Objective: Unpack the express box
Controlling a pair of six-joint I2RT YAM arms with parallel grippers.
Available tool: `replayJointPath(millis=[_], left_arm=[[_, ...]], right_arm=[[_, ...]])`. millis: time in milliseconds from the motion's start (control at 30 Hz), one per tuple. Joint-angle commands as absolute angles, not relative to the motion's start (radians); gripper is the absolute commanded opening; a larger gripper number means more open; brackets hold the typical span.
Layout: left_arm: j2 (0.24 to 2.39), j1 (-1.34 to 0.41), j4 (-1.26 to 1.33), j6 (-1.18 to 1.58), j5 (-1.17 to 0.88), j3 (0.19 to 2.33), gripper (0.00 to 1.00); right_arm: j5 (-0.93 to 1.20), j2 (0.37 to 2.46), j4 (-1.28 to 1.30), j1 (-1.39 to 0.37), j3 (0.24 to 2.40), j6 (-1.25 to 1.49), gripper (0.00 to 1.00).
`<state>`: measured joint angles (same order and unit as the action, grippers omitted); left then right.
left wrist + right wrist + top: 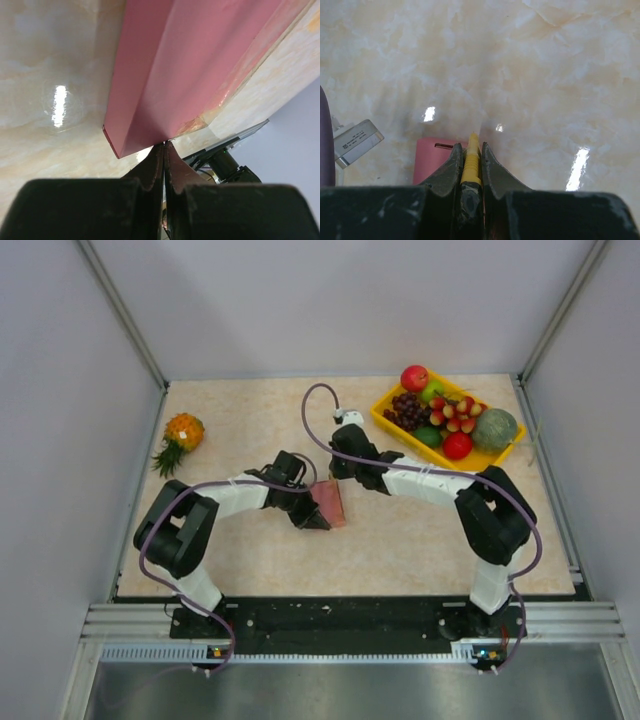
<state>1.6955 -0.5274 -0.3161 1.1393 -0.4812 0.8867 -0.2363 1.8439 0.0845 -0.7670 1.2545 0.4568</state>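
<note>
Both wrist views, left jaws closed at express box (pixel 200 60) edge, right jaws clamping yellow knife (pixel 471 160), tabletop (pixel 545 75) stretching ahead.

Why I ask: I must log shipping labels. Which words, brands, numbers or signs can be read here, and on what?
No text can be read.
White tag by the purple cable: rows of dark print, too small and blurred to read.
Box: plain pink, no print on the faces that show.
Knife: no mark on the yellow part that shows.
</note>
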Motion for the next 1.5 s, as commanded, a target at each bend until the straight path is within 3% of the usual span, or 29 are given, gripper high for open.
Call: replayJointPath(millis=[0, 600, 833, 1300, 1467], left_arm=[[1.712, -0.519, -0.376, 1.075, -0.345, 0.928, 0.03], [1.663, -0.394, -0.377, 0.985, -0.249, 0.896, 0.03], [1.744, -0.364, -0.336, 0.87, -0.253, 1.0, 0.03], [1.916, -0.33, -0.218, 0.74, -0.476, 1.186, 0.04], [1.853, -0.278, -0.299, 0.732, -0.385, 1.178, 0.14]], right_arm=[[-0.226, 1.747, 0.097, -0.761, 1.229, 0.474, 0.0], [-0.236, 1.563, 0.224, -0.761, 1.031, 0.546, 0.0], [-0.158, 1.474, 0.258, -0.785, 0.96, 0.575, 0.0], [-0.184, 1.428, 0.27, -0.922, 0.936, 0.603, 0.0], [-0.143, 1.37, 0.331, -0.939, 0.956, 0.58, 0.0]])
